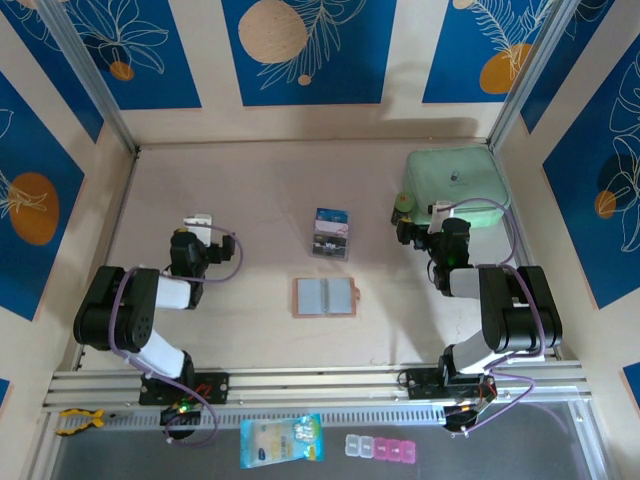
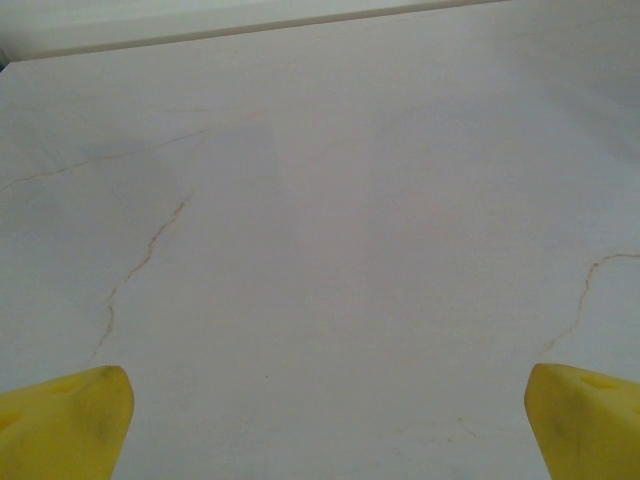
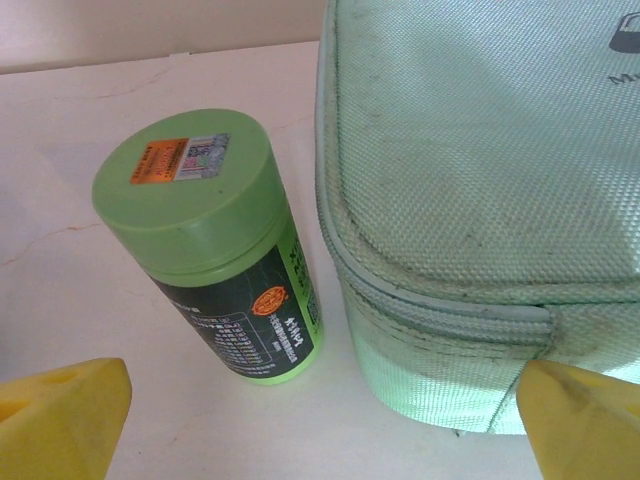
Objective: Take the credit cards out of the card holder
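Flat tan-pink leather-look card holder [image 1: 325, 297] lies open; small dark plastic credit cards [image 1: 331, 234] beyond it are too blurred to count. Left gripper [image 2: 325, 400] and right gripper [image 3: 322, 385]: jaws apart, empty.

Pale marble-look table [image 1: 250, 190], blue floral wall panels [image 1: 305, 50], even light

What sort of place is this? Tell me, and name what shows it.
Probably a robot-training test cell, not a home: black-and-white robot arms, left and right, bolted to a silver aluminium rail; blue leaf-print wall panels boxing in the pale marbled table.
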Robot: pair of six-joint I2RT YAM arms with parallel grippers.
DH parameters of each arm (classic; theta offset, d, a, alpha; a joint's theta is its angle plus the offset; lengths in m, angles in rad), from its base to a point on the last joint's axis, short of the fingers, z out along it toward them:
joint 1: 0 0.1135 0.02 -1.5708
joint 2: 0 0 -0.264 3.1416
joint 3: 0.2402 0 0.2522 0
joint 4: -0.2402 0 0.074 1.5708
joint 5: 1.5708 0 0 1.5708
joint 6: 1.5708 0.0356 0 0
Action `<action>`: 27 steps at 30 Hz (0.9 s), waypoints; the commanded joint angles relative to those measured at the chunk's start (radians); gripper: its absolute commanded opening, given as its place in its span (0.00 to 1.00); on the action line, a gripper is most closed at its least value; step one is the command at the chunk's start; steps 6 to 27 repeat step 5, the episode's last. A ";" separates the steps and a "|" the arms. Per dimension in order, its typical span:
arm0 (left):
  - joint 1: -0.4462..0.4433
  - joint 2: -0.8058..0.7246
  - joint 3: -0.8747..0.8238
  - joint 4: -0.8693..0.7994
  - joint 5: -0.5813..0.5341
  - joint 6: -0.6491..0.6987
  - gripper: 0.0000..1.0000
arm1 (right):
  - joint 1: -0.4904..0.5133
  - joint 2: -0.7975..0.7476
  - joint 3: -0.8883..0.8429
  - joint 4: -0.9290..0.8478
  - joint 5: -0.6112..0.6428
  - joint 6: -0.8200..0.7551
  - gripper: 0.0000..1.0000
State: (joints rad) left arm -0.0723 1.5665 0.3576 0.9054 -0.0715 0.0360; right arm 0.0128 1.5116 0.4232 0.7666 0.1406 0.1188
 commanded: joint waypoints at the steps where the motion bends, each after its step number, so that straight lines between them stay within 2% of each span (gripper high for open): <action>1: 0.005 -0.004 0.021 0.022 0.042 0.018 1.00 | -0.011 0.016 -0.004 0.036 -0.043 -0.016 0.99; 27: 0.005 -0.005 0.020 0.022 0.042 0.018 1.00 | -0.013 0.009 -0.009 0.039 -0.047 -0.016 0.99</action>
